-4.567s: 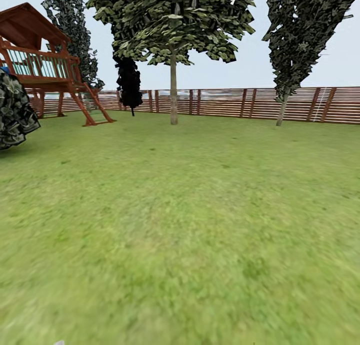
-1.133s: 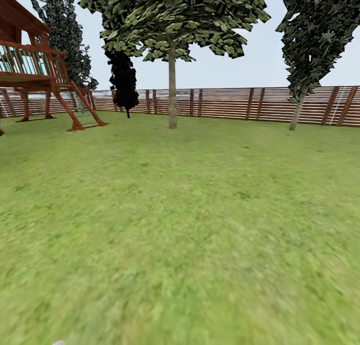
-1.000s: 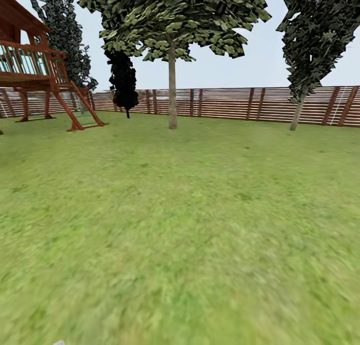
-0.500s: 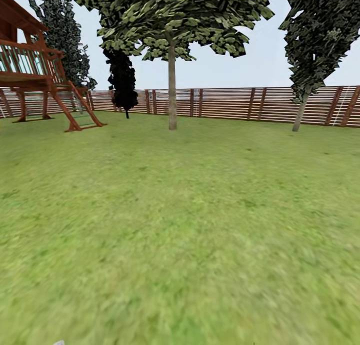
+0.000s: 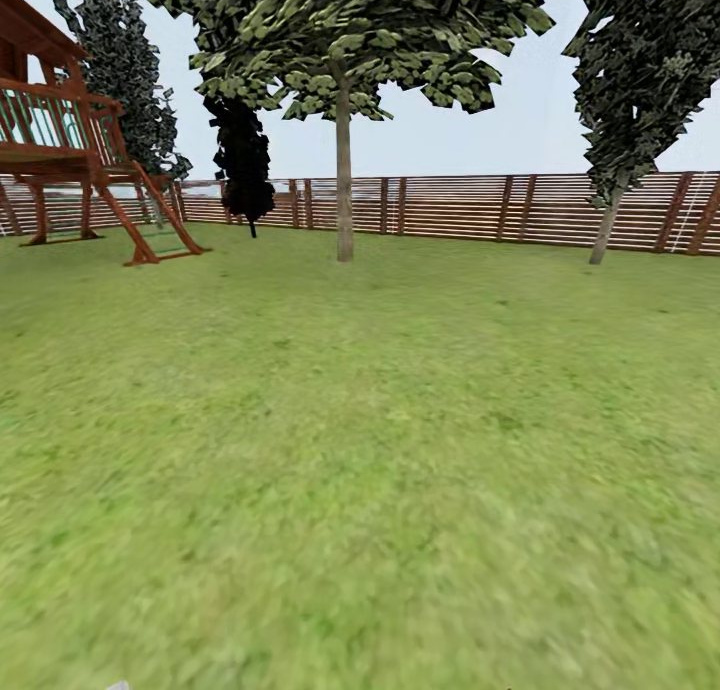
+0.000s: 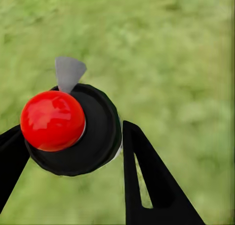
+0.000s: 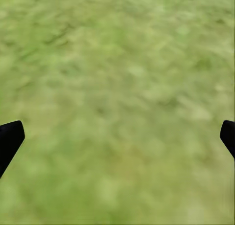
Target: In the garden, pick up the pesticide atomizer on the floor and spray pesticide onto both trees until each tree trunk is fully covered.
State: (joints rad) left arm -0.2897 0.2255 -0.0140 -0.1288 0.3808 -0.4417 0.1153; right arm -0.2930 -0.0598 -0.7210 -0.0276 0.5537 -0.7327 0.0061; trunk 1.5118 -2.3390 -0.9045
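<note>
The pesticide atomizer (image 6: 66, 129), with a red ball top, a black round body and a grey nozzle, sits between the black fingers of my left gripper (image 6: 73, 132), which is shut on it above blurred grass. My right gripper (image 7: 122, 129) is open wide, with nothing but lawn between its fingertips. Far ahead in the head view stands a tree (image 5: 345, 50) with a straight pale tree trunk (image 5: 344, 185) in front of the fence. Another tree (image 5: 640, 70) with a thinner slanted trunk (image 5: 605, 235) stands at the far right. The garden lawn (image 5: 380, 450) stretches from me to both.
A brown slatted fence (image 5: 460, 208) closes the far side. A red-brown wooden play tower with a ladder (image 5: 90, 160) stands at the far left. A black columnar tree (image 5: 243, 160) grows by the fence, and a dark tall one (image 5: 110, 50) rises behind the tower.
The camera has moved forward across the lawn: the play tower slid left, the round bush left the picture, and the middle trunk looks slightly nearer. Both grippers are as before.
</note>
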